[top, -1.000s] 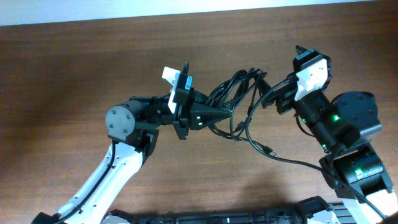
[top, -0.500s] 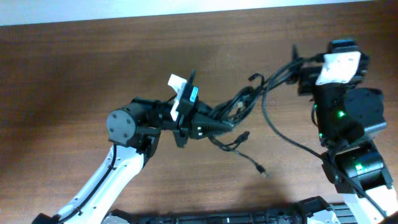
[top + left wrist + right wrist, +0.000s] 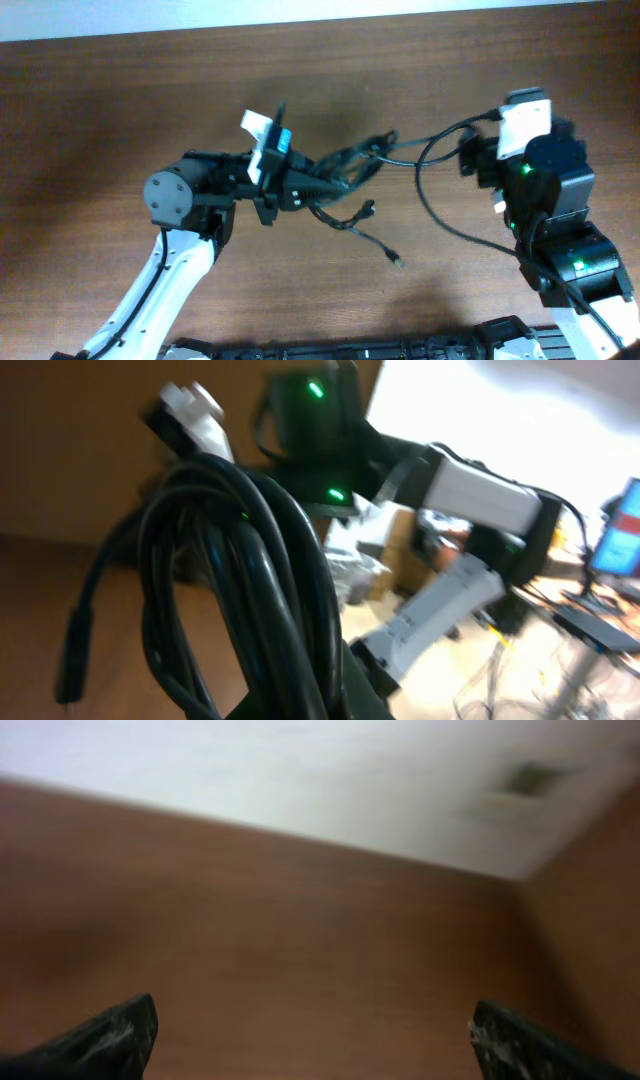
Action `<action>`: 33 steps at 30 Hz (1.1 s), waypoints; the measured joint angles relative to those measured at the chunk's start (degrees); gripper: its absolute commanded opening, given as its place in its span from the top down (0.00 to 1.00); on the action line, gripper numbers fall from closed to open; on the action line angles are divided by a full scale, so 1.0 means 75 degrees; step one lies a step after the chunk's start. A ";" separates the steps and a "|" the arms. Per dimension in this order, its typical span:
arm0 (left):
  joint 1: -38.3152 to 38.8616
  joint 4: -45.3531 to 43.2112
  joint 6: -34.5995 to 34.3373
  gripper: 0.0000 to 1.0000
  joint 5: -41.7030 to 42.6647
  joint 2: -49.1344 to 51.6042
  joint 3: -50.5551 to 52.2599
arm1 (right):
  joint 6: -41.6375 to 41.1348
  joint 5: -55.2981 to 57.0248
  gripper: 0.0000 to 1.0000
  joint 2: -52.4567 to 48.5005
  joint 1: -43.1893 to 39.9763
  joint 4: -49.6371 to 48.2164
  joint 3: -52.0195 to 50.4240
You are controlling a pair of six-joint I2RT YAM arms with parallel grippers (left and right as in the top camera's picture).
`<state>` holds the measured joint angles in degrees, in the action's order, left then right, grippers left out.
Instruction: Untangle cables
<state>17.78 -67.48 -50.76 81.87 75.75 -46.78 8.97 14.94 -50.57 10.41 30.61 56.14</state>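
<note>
While the left gripper [image 3: 335,184] is clenching the bunched cables [image 3: 358,160] near the middle of the table [image 3: 120,90], the right gripper [image 3: 315,1042] is hanging wide open on the right, grasping nothing. One strand is arcing toward it, possibly resting on that arm. Doing this well is calling for a firm left clamp, with the right pinching one loose strand and pulling rightward slowly.

The dark brown wood-grain surface [image 3: 120,90] lies well below the loose tail of the black cables [image 3: 342,162] just off centre, one thin strand running toward five o'clock to a small plug [image 3: 398,262] hanging above it.
</note>
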 measured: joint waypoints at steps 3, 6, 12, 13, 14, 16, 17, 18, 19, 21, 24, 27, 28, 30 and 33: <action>-0.0347 0.0376 -0.0003 1.00 -0.0638 0.0000 0.0000 | 0.0006 -0.1830 0.01 0.0006 0.0000 0.0525 0.0000; -0.0519 0.1265 -0.0003 1.00 -0.1408 -0.0023 0.0000 | -0.0003 -0.3284 0.01 0.0006 0.0000 0.0787 0.0000; -0.0731 0.3185 0.0699 1.00 -0.2194 -0.0041 0.0009 | -0.0125 -0.5047 0.01 0.0006 0.0000 0.0731 0.0000; -0.0731 0.3177 0.1040 1.00 -0.2005 -0.0041 0.0009 | -0.0332 -0.5135 0.01 0.0006 0.0000 0.0592 0.0000; -0.0731 0.3171 0.1425 1.00 -0.1731 -0.0044 0.0009 | -0.0510 -0.5190 0.01 0.0006 0.0000 0.0463 0.0000; -0.0731 0.3177 0.2218 1.00 -0.1183 -0.0044 0.0009 | -0.1052 -0.5295 0.01 0.0006 0.0000 0.0122 0.0000; -0.0731 0.3174 0.2713 1.00 -0.0863 -0.0044 0.0009 | -0.1268 -0.5324 0.01 0.0006 0.0000 0.0061 0.0017; -0.0731 0.3174 0.3040 1.00 -0.0688 -0.0044 0.0009 | -0.1411 -0.5330 0.02 0.0006 0.0000 0.0134 0.0058; -0.0731 0.3174 0.3485 1.00 -0.0516 -0.0044 0.0009 | -0.1626 -0.5336 0.01 0.0006 0.0000 0.0289 0.0195; -0.0731 0.3171 0.4051 1.00 -0.0452 -0.0044 0.0009 | -0.1830 -0.5351 0.01 0.0006 0.0000 0.0769 0.0589; -0.0589 0.3185 0.4479 1.00 -0.0793 -0.0044 0.0009 | -0.1996 -0.5353 0.01 0.0015 0.0000 0.1384 0.1268; -0.0064 0.4007 0.4657 1.00 -0.1886 -0.0058 -0.0015 | -0.2122 -0.5345 0.01 0.0029 0.0000 0.1606 0.1600; 0.0192 0.4788 0.4689 1.00 -0.2608 -0.0055 -0.0102 | -0.2177 -0.5345 0.01 0.0026 0.0000 0.1638 0.1620; 0.0609 0.6779 0.4817 1.00 -0.4010 -0.0041 -0.0743 | -0.2209 -0.5339 0.01 0.0017 0.0000 0.1749 0.1632; 0.1154 1.0086 0.6365 1.00 -0.5566 -0.0032 -0.2801 | -0.2259 -0.5339 0.01 0.0020 0.0000 0.1824 0.1635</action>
<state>26.44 8.16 -3.03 40.12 75.50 -67.79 -7.97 -25.10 -50.41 10.41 44.29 68.40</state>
